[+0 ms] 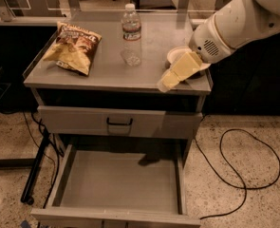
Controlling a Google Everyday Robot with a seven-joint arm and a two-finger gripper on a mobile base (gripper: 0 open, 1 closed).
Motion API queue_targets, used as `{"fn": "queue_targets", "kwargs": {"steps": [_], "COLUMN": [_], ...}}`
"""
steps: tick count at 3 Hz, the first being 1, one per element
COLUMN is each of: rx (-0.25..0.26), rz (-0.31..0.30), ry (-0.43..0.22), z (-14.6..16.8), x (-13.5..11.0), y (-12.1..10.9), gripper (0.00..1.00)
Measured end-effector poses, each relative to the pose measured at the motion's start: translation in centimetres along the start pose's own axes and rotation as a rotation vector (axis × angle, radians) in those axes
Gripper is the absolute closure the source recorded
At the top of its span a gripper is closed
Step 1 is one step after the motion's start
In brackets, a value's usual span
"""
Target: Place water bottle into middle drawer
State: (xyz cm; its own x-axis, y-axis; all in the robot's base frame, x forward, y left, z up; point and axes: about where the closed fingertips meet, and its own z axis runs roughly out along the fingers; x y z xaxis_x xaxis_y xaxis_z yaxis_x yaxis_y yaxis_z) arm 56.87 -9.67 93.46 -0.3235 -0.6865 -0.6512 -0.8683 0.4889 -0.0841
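Note:
The water bottle point(131, 32), clear with a white cap and a dark label band, stands upright near the middle of the grey cabinet top point(106, 75). My gripper point(167, 82) hangs from the white arm over the front right of the top, to the right of the bottle and nearer the front edge, well apart from it. It holds nothing that I can see. The middle drawer point(120, 182) is pulled out below, a wide grey tray with a bare floor.
A chip bag point(73, 46) lies on the left of the top. A white bowl point(177, 55) sits at the right, partly behind my gripper. A shut drawer with a black handle point(119, 122) is above the open one. A black cable point(241, 163) loops on the floor at the right.

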Motion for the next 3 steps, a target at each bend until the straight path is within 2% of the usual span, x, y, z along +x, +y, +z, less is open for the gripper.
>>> {"fn": "queue_targets", "kwargs": {"steps": [1, 3], "rx": [-0.011, -0.022], "rz": [0.015, -0.066], "ry": [-0.022, -0.159], "z": [0.4, 6.3], "x": [-0.1, -6.9], "y": [0.2, -1.3], "gripper": [0.00, 0.00]}}
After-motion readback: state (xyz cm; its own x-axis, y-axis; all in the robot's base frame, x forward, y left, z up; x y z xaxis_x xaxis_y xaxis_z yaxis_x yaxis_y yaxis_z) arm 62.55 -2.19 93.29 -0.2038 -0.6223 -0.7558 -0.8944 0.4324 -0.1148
